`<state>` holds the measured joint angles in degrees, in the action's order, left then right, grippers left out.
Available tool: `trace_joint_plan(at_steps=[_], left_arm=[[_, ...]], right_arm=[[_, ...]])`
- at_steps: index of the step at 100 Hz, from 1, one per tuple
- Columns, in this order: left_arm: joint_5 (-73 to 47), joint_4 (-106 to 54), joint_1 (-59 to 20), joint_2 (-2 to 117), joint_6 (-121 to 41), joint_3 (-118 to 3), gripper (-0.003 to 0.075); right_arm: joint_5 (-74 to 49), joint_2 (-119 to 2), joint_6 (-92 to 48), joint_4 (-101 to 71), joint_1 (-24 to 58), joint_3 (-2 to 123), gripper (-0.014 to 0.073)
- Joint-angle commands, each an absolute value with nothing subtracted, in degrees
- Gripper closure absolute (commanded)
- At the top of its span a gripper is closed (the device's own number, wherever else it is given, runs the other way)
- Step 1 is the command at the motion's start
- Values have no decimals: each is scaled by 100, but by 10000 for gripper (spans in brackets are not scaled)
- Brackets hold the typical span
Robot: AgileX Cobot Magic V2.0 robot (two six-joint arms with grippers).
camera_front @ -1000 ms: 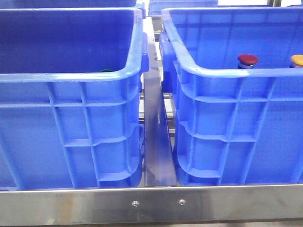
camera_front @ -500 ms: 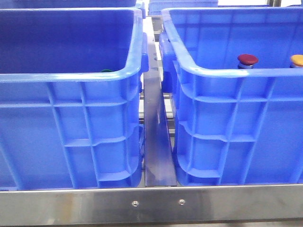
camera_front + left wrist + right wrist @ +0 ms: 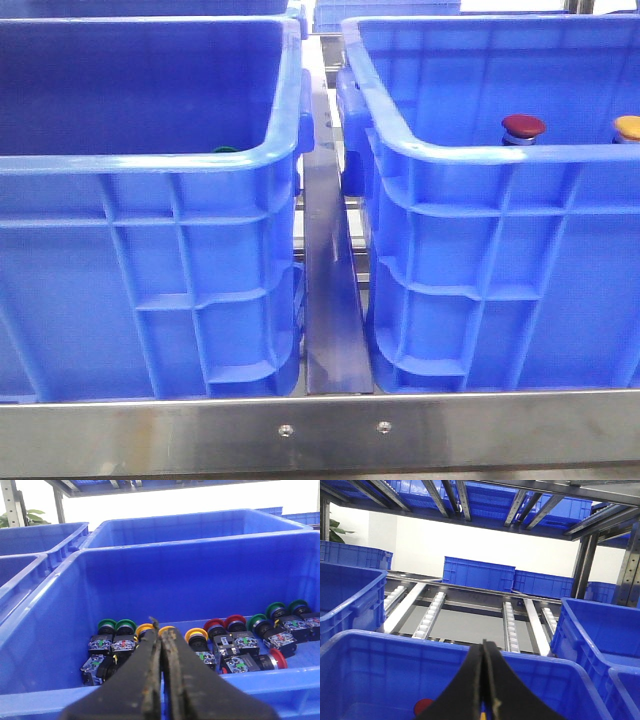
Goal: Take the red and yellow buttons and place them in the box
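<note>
Front view: I see red button [image 3: 523, 126] and yellow button [image 3: 628, 127] at two o'clock inside right crate [image 3: 480, 160]; left gripper [image 3: 161, 645] and right gripper [image 3: 484, 667] both pinched together, empty.

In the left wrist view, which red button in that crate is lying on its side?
The red button at the end of the row, nearest the crate's near wall: its cap faces sideways, whereas the other two red buttons stand cap-up.

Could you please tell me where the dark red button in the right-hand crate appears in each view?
Front view: the dark red button peeks over the right crate's near rim, left of the yellow button.
Left wrist view: several red buttons; cannot tell if any is it.
Right wrist view: a red cap inside the crate, left of the gripper.
Shared landmark: the crate's blue rim.
</note>
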<state>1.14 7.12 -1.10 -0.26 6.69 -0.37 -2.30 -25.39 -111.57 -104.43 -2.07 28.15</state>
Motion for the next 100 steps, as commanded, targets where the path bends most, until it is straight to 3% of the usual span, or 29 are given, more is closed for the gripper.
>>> trace_joint_plan(at_steps=[1,50,64,100], left_arm=[[577,706,-151,-198,722,291,739],[577,706,-151,-198,722,291,739],[577,706,-151,-198,722,291,739],[577,706,-151,-198,722,291,739]], right_arm=[[-388,-2571,-11153,-11086,-202,2964,690],[-1070,-2571,-10664,-10543,-202,2964,690],[-1097,-2571,-8969,-8821,-202,2964,690],[-1153,-2560,-2600,-2880,-201,2964,690]])
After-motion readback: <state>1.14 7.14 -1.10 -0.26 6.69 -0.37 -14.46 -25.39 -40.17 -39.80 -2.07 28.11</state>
